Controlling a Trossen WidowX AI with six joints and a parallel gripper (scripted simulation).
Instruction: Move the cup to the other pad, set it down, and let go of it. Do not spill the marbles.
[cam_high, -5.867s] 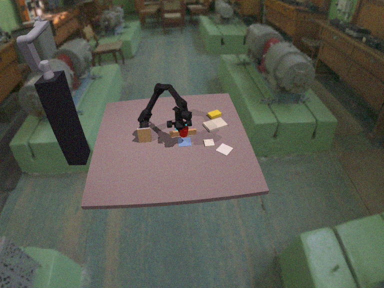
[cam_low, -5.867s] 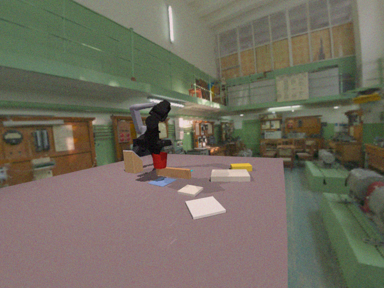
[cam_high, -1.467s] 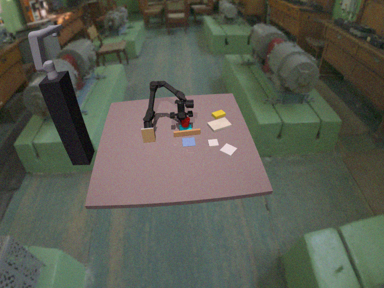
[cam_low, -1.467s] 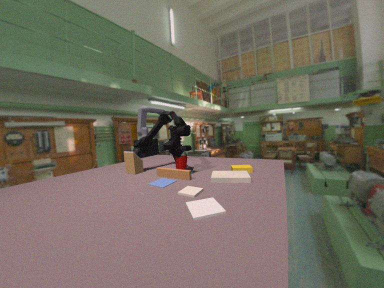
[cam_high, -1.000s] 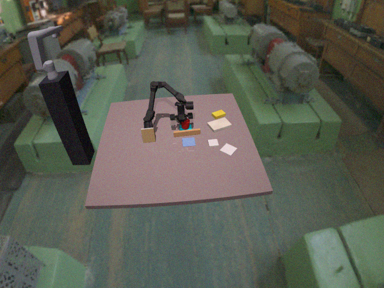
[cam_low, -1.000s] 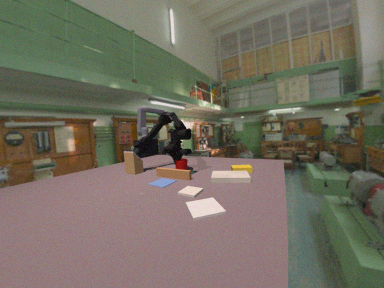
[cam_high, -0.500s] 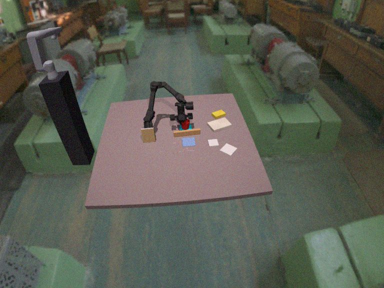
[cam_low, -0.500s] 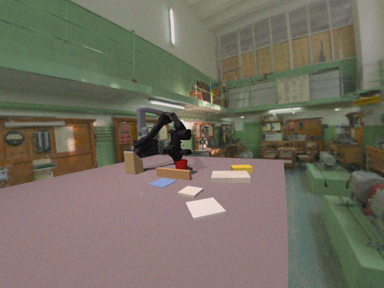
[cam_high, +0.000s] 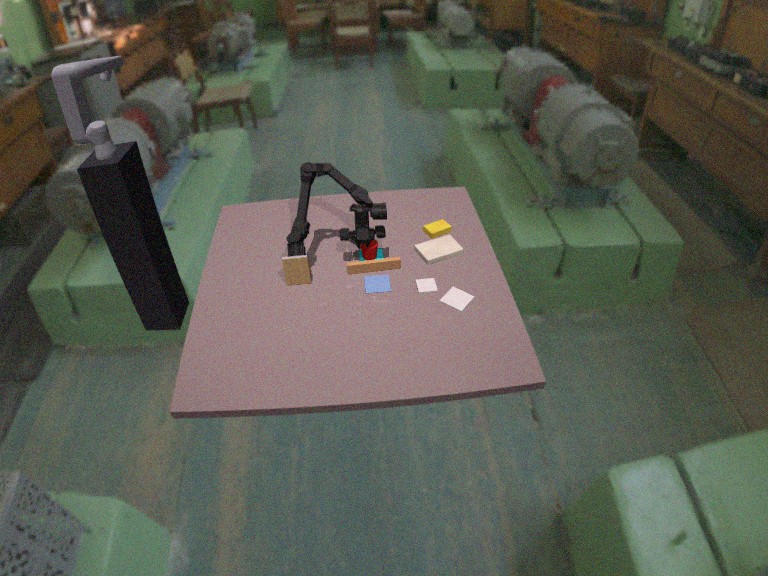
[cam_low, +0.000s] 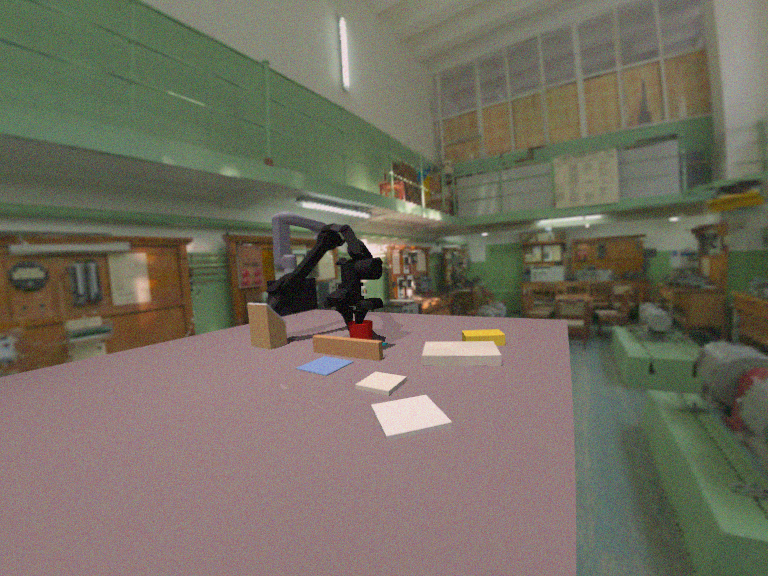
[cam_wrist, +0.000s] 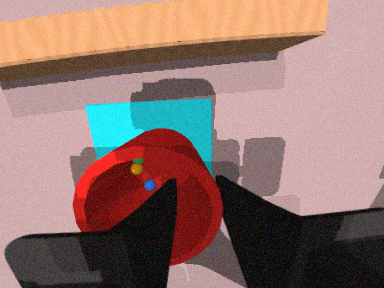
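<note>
- Our end effector (cam_wrist: 196, 200) is partly open, gripping nothing; one finger (cam_wrist: 155, 225) sits inside the cup, the other (cam_wrist: 250, 225) outside its wall with a gap showing.
- Red cup (cam_wrist: 150, 195) stands upright on the cyan pad (cam_wrist: 150, 122), overlapping its near edge.
- We see yellow (cam_wrist: 136, 169) and blue (cam_wrist: 149, 185) marbles in the cup bottom.
- Wooden bar (cam_wrist: 160, 30) lies just beyond the cyan pad; light-blue pad (cam_high: 377, 283) sits on the bar's far side, on the table (cam_high: 347, 347).
</note>
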